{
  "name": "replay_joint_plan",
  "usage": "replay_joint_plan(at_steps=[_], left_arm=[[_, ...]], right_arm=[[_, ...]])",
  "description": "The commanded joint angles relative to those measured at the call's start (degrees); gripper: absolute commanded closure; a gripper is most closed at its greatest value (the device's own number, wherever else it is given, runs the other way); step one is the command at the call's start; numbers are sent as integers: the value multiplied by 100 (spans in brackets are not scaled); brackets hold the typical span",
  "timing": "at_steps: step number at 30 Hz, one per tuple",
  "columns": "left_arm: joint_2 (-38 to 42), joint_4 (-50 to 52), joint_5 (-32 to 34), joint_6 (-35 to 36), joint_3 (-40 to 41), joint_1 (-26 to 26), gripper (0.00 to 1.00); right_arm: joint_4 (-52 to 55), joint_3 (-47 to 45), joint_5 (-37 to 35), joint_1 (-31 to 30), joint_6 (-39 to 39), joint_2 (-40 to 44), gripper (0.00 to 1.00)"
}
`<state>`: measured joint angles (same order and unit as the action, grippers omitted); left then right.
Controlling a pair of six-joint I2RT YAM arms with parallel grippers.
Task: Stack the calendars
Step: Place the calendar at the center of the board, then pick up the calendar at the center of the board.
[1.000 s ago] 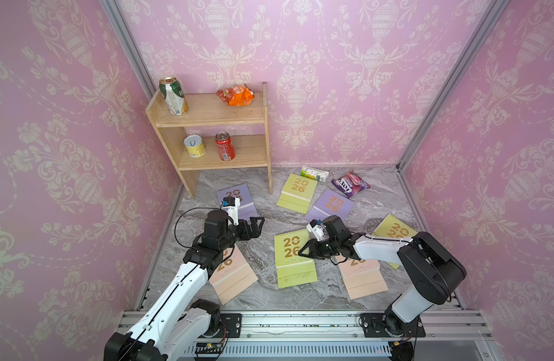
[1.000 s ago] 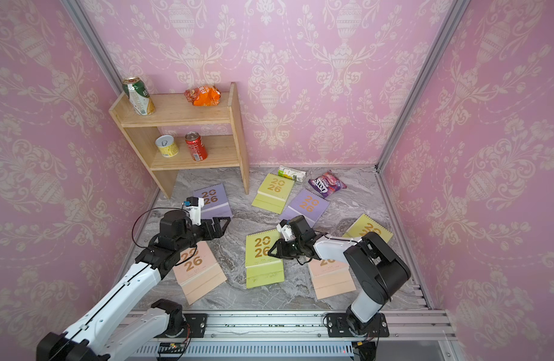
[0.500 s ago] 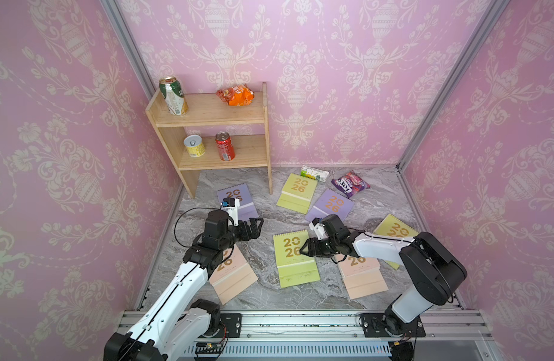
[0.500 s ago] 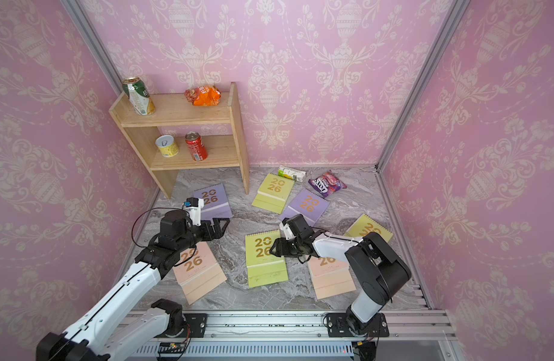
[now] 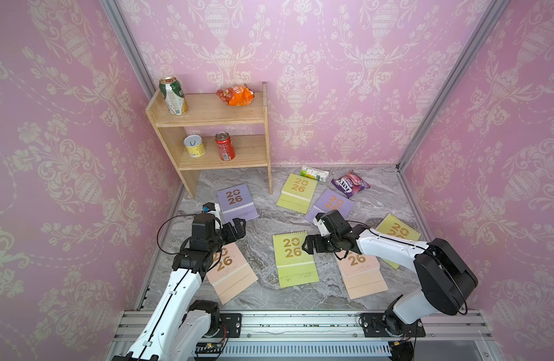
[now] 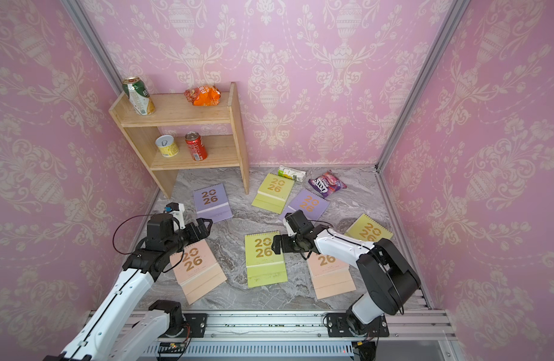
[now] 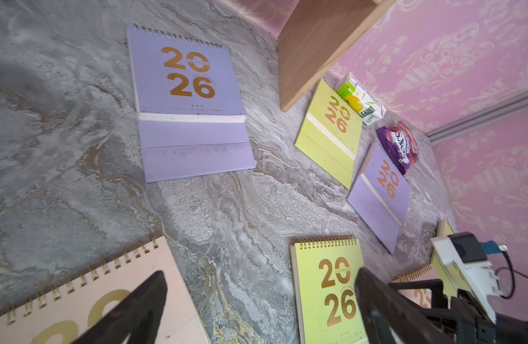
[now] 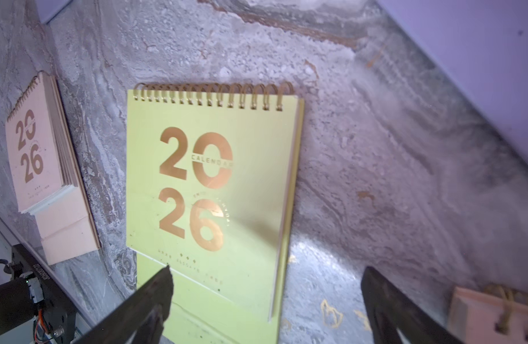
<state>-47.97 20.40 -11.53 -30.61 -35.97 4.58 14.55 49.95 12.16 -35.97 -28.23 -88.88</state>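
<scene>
Right wrist view first: your right gripper (image 8: 265, 269) has its jaws spread wide with nothing between them. One finger (image 8: 149, 297) is over the lower flap of the middle green calendar (image 8: 215, 184), and the other is over bare stone near the spiral of the right peach calendar (image 8: 492, 315). I cannot tell whether either finger touches.

In both top views that gripper (image 5: 310, 245) sits at the middle green calendar's right edge. Your left gripper (image 5: 238, 226) is also wide open and holds nothing. It hangs over the top corner of the left peach calendar (image 5: 229, 272) and points rightward across the bare marble.

For room, you have a bare band of marble top (image 5: 269, 223) between those two grippers and a strip along the front rail (image 5: 300, 318).

It is tighter at the back. The shelf (image 5: 213, 118) has a side panel standing between the near lilac calendar and the back green calendar (image 5: 297, 193). The carton (image 5: 314, 173) lies at that calendar's far corner, and the snack packet (image 5: 350, 184) is beside the back lilac calendar (image 5: 333, 204). The right green calendar (image 5: 397, 231) lies close to the side wall, partly under your right arm.

All seven calendars lie flat and unstacked.
</scene>
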Motion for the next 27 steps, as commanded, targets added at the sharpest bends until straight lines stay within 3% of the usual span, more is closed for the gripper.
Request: replay_joint_plan(at_steps=[1, 10, 15, 22, 27], left_arm=[[52, 593, 322, -519, 103, -223, 1], [475, 1388, 544, -1249, 688, -839, 1], [467, 2262, 1052, -1421, 662, -889, 1], [385, 2297, 1187, -1717, 933, -889, 1], [337, 2451, 1631, -1865, 985, -889, 1]], right_arm=[[312, 497, -252, -313, 304, -48, 0], [135, 1274, -87, -880, 181, -806, 0], [198, 1552, -19, -1064, 178, -1109, 0], [202, 1649, 32, -1149, 116, -1246, 0], [233, 1675, 10, -1197, 72, -1290, 1]])
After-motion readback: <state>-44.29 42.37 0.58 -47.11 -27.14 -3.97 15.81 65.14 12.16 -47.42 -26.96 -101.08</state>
